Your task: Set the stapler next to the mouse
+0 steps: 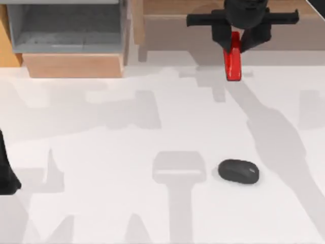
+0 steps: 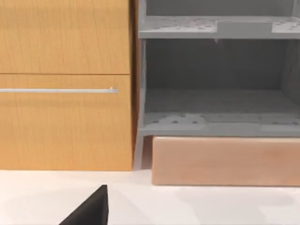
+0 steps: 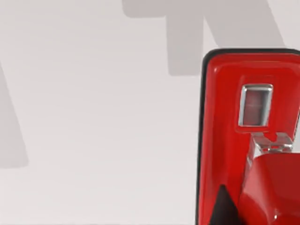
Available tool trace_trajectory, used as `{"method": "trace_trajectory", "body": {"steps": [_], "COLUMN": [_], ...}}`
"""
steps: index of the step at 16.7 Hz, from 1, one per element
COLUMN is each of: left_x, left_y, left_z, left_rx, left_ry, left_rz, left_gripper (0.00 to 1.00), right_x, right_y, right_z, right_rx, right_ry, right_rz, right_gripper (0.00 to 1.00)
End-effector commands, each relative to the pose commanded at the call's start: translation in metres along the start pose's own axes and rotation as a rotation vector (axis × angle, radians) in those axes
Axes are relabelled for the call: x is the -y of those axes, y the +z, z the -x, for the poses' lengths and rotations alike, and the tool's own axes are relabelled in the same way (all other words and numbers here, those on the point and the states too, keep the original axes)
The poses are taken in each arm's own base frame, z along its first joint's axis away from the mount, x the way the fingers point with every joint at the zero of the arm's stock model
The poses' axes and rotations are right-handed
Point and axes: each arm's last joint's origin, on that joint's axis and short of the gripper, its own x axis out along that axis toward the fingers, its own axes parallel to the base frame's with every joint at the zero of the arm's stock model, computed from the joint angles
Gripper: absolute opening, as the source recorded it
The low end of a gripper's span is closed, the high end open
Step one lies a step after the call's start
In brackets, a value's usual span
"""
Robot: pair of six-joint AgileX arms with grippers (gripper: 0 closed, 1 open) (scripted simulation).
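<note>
Fingers of your right gripper (image 1: 234, 41) were clamped on the stapler (image 1: 233, 63), which hung below them over the white table (image 1: 101, 152), the mouse (image 1: 238, 171) well apart nearer you; your left gripper (image 1: 6, 175) sat parked by the wooden cabinet (image 2: 65, 84), its fingers unreadable.

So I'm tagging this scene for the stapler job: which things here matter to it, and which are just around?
Part of the job:
- stapler, red, at the far right, held by the right gripper
- mouse, black, alone on the table, nearer the front

Just around:
- wooden cabinet with a drawer handle
- grey shelf unit
- left gripper, parked at the table's left edge
</note>
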Motion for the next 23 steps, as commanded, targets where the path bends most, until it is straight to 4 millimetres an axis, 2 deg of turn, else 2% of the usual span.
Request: {"method": "trace_trajectory", "body": {"steps": [3, 6, 9, 13, 16, 18, 22, 23], "left_x": [0.0, 0.0, 0.0, 0.0, 0.0, 0.0, 0.0, 0.0], "left_y": [0.0, 0.0, 0.0, 0.0, 0.0, 0.0, 0.0, 0.0], "left_z": [0.0, 0.0, 0.0, 0.0, 0.0, 0.0, 0.0, 0.0], "left_rx": [0.0, 0.0, 0.0, 0.0, 0.0, 0.0, 0.0, 0.0], "left_ry": [0.0, 0.0, 0.0, 0.0, 0.0, 0.0, 0.0, 0.0], "left_rz": [0.0, 0.0, 0.0, 0.0, 0.0, 0.0, 0.0, 0.0], "left_gripper": [1.0, 1.0, 1.0, 1.0, 1.0, 1.0, 1.0, 1.0], "right_x": [-0.005, -0.007, -0.005, 0.003, 0.016, 0.02, 0.02, 0.02], "right_y": [-0.006, -0.006, 0.0, 0.008, 0.012, 0.013, 0.013, 0.013], "right_z": [0.007, -0.001, -0.028, -0.092, -0.127, -0.138, -0.138, -0.138], "right_rx": [0.017, 0.004, -0.042, -0.165, -0.225, -0.245, -0.245, -0.245], "right_ry": [0.007, 0.017, 0.024, 0.023, 0.028, 0.024, 0.024, 0.024], "right_rz": [0.005, 0.013, 0.018, 0.024, 0.007, 0.0, 0.0, 0.0], "right_gripper": [0.0, 0.0, 0.0, 0.0, 0.0, 0.0, 0.0, 0.08]}}
